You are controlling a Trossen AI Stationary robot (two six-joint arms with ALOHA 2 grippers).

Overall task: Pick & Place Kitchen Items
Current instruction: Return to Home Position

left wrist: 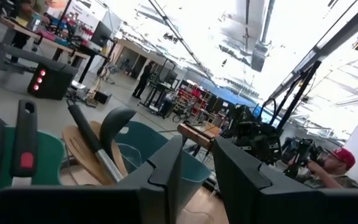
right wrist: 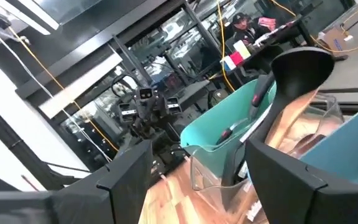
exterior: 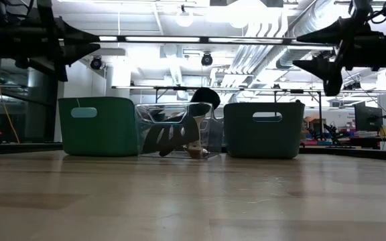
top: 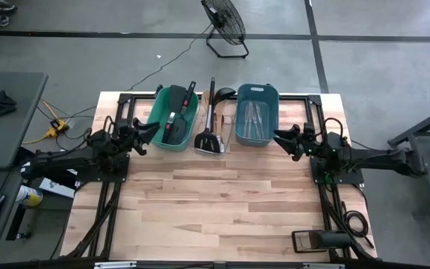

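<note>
Left claw [top: 146, 133] and right claw [top: 281, 138] both parted, empty, flanking the bins at the table [top: 222, 209] far edge. Kitchen items [top: 209, 127] all binned. Risk: an arm swinging home might clip the ladle [top: 224, 93] jutting from the clear bin [exterior: 173, 107].

Black ladle [top: 225, 93], green bin [top: 155, 113], blue bin [top: 257, 88], perhaps silver cutlery [top: 254, 119]

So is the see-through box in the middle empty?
Not empty. The clear bin holds a black ladle and a slotted spatula. They show from above and through its wall in the low view.
</note>
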